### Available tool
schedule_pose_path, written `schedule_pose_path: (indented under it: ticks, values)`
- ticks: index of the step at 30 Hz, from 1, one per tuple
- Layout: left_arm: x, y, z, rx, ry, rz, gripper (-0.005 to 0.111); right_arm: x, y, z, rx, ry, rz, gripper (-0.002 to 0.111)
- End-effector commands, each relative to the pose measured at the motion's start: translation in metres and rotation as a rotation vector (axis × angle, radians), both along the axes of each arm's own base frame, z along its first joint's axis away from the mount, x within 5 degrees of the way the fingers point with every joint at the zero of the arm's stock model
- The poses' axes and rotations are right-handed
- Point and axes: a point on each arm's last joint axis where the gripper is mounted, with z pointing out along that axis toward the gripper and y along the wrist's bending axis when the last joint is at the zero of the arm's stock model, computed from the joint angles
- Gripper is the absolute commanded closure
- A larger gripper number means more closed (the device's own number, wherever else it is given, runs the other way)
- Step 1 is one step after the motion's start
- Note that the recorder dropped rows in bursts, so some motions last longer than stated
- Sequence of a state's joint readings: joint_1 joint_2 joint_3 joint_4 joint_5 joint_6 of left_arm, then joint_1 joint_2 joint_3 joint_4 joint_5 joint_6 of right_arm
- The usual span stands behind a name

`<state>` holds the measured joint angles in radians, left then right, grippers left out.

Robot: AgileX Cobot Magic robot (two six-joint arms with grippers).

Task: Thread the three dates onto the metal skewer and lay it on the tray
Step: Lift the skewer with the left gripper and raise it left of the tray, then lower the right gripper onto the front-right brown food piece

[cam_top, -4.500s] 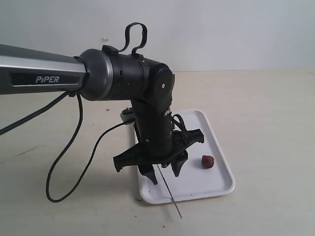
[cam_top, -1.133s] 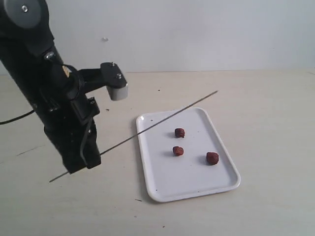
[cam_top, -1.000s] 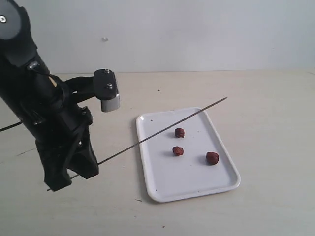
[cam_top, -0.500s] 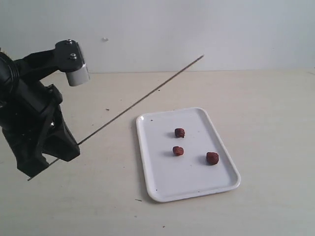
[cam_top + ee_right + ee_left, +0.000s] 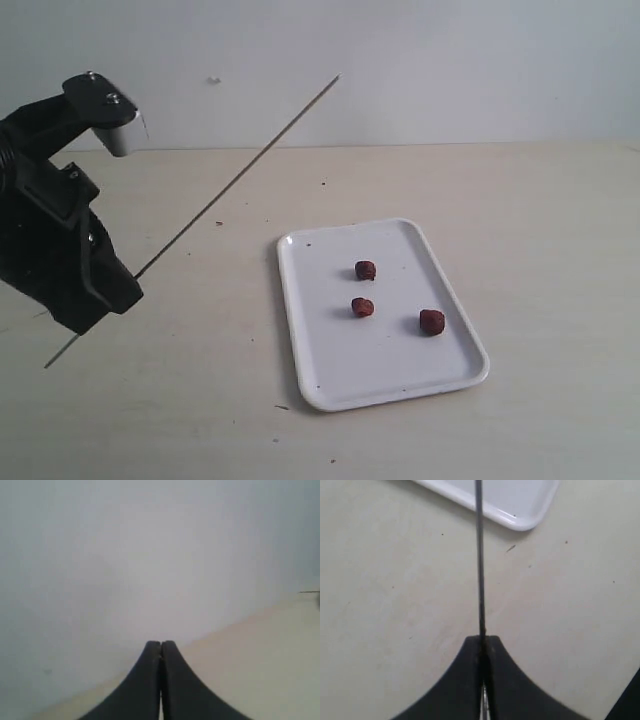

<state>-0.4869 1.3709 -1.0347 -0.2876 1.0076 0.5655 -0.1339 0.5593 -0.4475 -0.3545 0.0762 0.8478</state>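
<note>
Metal skewer (image 5: pixel 230 183) in left hand (image 5: pixel 118 292), long axis diagonal, tip high.

Pale beige tabletop (image 5: pixel 560 250), plain white wall (image 5: pixel 450 60) behind it, tiny dark speck (image 5: pixel 323 183) on tabletop

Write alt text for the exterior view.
The left arm's black fingers clamp a long, thin grey metal skewer, angled up over the beige table. Three small reddish-brown dates lie loose on a glossy white rectangular tray.
</note>
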Motion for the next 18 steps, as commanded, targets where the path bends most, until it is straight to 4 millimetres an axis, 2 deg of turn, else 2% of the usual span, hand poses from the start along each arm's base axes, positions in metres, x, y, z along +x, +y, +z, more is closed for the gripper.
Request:
schedule_pose_path:
  ticks: [1, 6, 10, 13, 15, 18]
  values:
    - [0.001, 0.004, 0.002, -0.008, 0.003, 0.071, 0.107, 0.061, -0.007, 0.024, -0.246, 0.322, 0.034, 0.108]
    - [0.001, 0.004, 0.002, -0.007, 0.005, 0.076, 0.107, 0.126, 0.006, 0.033, -0.418, 0.638, 0.261, 0.108]
    - [0.001, 0.004, 0.002, -0.009, 0.008, 0.085, 0.107, 0.164, 0.005, 0.019, -0.388, 1.024, 0.39, 0.108]
    - [0.001, 0.003, 0.002, -0.022, 0.013, 0.089, 0.107, 0.187, 0.006, -0.001, -0.364, 1.254, 0.486, 0.108]
    - [0.0, 0.002, 0.002, -0.029, 0.017, 0.091, 0.107, 0.204, 0.011, -0.013, -0.413, 1.253, 0.632, 0.107]
    - [0.001, 0.002, 0.003, -0.029, 0.011, 0.085, 0.107, 0.216, 0.022, -0.031, -0.546, 1.206, 0.923, 0.1]
